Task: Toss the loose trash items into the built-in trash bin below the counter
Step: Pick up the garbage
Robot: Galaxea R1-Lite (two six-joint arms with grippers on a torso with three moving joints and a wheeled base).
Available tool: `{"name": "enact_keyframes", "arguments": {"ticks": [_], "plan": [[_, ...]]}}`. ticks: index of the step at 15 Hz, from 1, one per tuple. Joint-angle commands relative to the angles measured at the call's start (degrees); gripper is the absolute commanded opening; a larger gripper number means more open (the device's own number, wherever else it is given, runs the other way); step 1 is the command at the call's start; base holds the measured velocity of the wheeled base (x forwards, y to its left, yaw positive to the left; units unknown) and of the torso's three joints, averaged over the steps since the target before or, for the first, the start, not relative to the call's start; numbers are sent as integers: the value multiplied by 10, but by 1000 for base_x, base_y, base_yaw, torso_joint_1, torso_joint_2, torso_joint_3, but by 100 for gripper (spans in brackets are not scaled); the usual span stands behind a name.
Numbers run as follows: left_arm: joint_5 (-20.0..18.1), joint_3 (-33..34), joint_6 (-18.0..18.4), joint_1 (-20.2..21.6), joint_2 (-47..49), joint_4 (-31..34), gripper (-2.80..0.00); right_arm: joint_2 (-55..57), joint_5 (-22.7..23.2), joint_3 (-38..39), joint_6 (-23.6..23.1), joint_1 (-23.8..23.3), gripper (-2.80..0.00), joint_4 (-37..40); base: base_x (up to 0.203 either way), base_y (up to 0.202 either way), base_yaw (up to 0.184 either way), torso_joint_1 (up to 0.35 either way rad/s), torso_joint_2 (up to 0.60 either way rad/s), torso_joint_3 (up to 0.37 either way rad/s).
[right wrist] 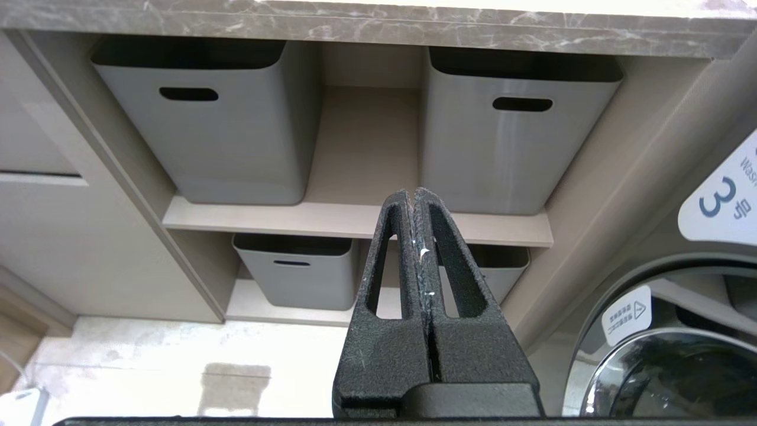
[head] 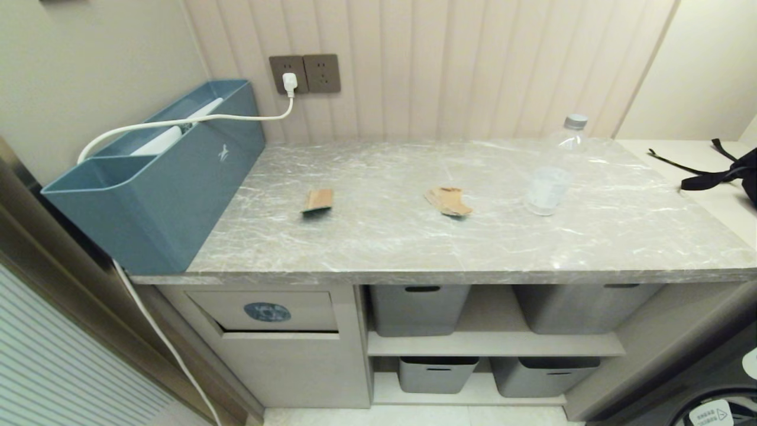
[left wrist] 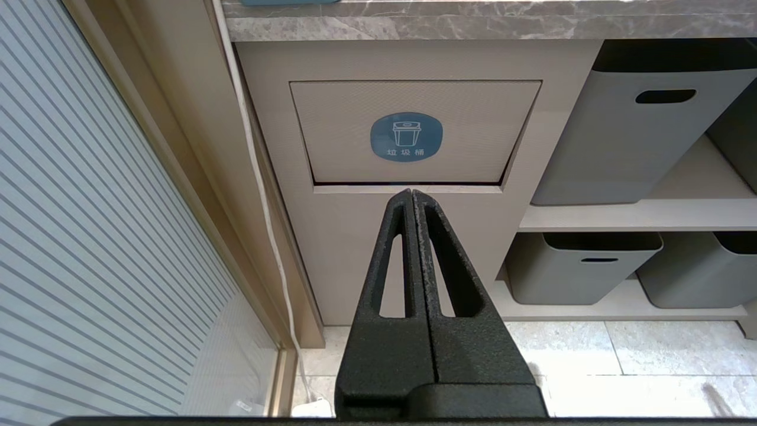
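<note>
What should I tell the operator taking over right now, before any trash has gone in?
Left hand: shut, empty, low in front of the trash bin flap.
Right hand: shut, empty, low in front of the grey baskets.
On the counter: card piece, cardboard scrap, water bottle upright.
Done: nothing binned.
Left: all three items go through the flap.

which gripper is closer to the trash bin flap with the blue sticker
Left. The left gripper, shut, points straight at the trash bin flap. The right gripper, also shut, faces the grey baskets, with the bin front off to one side.
</note>
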Motion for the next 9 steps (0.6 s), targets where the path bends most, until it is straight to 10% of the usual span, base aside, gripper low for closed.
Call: {"name": "enact_keyframes", "arguments": {"ticks": [1, 9], "plan": [[-1, 0, 0, 0, -1, -1, -280, -1, -1, 0, 3, 0, -280, 0, 0, 0, 0, 0, 0, 0], [0, 0, -1, 0, -1, -1, -280, 31, 16, -64, -50, 0, -280, 2, 0, 0, 0, 0, 0, 0]]}}
